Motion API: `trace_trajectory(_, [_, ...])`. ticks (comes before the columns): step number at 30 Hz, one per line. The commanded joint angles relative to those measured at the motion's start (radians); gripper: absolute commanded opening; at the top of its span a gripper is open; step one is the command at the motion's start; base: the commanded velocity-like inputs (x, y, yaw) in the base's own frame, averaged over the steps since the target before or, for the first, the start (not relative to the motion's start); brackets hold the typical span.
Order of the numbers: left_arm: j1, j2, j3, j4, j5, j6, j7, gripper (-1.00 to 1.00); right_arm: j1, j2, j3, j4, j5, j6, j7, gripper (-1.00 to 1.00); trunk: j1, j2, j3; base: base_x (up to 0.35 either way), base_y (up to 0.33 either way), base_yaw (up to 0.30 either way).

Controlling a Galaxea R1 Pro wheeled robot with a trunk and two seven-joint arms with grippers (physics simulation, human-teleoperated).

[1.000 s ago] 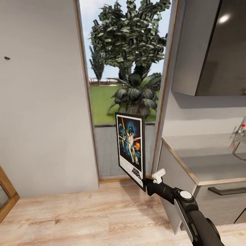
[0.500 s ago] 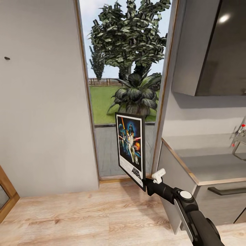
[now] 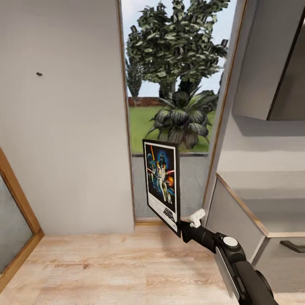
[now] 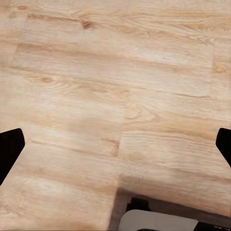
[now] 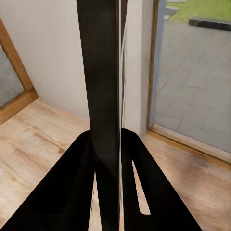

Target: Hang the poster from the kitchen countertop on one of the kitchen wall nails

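The poster [image 3: 162, 182] hangs upright in the air in front of the glass door, its dark blue artwork and black frame facing the head camera. My right gripper [image 3: 183, 226] is shut on its lower right corner. In the right wrist view the poster [image 5: 103, 96] runs edge-on between the black fingers [image 5: 67, 187], and the right gripper [image 5: 107, 144] clamps it. One wall nail [image 3: 39, 74] sticks out of the light grey wall, up and to the left of the poster. The grey kitchen countertop [image 3: 262, 212] lies at the right. My left gripper [image 4: 115, 149] is open over the wooden floor.
A tall glass door [image 3: 178, 127] with a tree behind it stands straight ahead. A wall cabinet [image 3: 271, 63] hangs at the upper right above the counter. A wood-framed glass panel [image 3: 15, 224] is at the lower left. Light wooden floor [image 3: 106, 271] lies ahead.
The camera has turned left, so the wall, nail and door sit further right in the picture and the faucet has left the view. The poster stays held in the same pose.
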Motion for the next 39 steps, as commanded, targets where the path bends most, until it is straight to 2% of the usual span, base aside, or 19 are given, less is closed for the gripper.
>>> trace_trajectory(1, [0.0, 0.0, 0.001, -0.001, 0.002, -0.002, -0.002, 1.0, -0.001, 0.0, 0.0, -0.001, 0.005, 0.004, 0.006, -1.0, 0.001, -0.001, -0.001, -0.006, 0.034, 0.284])
trace_trajectory(11, [0.0, 0.0, 0.003, 0.0, 0.002, -0.002, -0.001, 1.0, -0.001, 0.0, 0.0, -0.002, 0.004, 0.004, 0.009, -1.0, 0.001, -0.001, -0.001, -0.001, 0.228, 0.211])
trace_trajectory(39, [0.0, 0.0, 0.005, 0.001, 0.002, -0.002, -0.003, 1.0, -0.001, 0.0, 0.002, -0.001, 0.005, 0.004, 0.008, -1.0, 0.001, -0.001, -0.001, 0.051, 0.328, 0.004])
